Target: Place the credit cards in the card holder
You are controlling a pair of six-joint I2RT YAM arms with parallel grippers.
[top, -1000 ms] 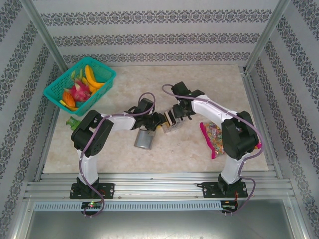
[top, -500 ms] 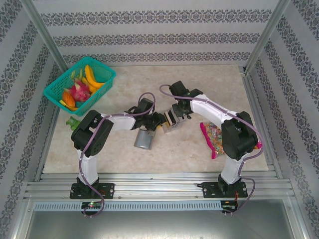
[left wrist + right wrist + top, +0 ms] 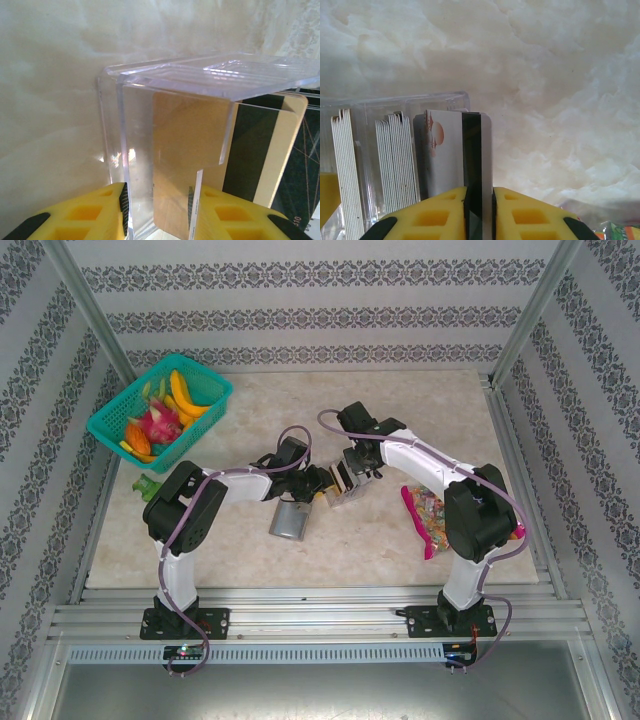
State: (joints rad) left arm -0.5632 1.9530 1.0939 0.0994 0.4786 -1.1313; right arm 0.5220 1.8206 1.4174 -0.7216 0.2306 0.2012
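In the left wrist view my left gripper (image 3: 157, 200) is shut on a wall of the small clear plastic tray (image 3: 165, 80). A tan credit card (image 3: 287, 135) with a black stripe stands behind it, beside a dark card (image 3: 306, 170). My right gripper (image 3: 479, 192) is shut on a pale card (image 3: 472, 150) with a black stripe, held upright at the tray's end. More cards (image 3: 395, 165) stand on edge in the tray (image 3: 395, 102). From above, both grippers (image 3: 322, 487) (image 3: 350, 478) meet mid-table. A grey object lies flat just in front of them.
A teal basket (image 3: 160, 412) of toy fruit stands at the back left, with a small green item (image 3: 148, 487) in front of it. A colourful candy bag (image 3: 428, 515) lies by the right arm's base. Bare marble table (image 3: 420, 410) stretches behind the arms.
The right arm's wrist has drifted slightly back and left with the card in its jaws. The left arm and the card holder have stayed put.
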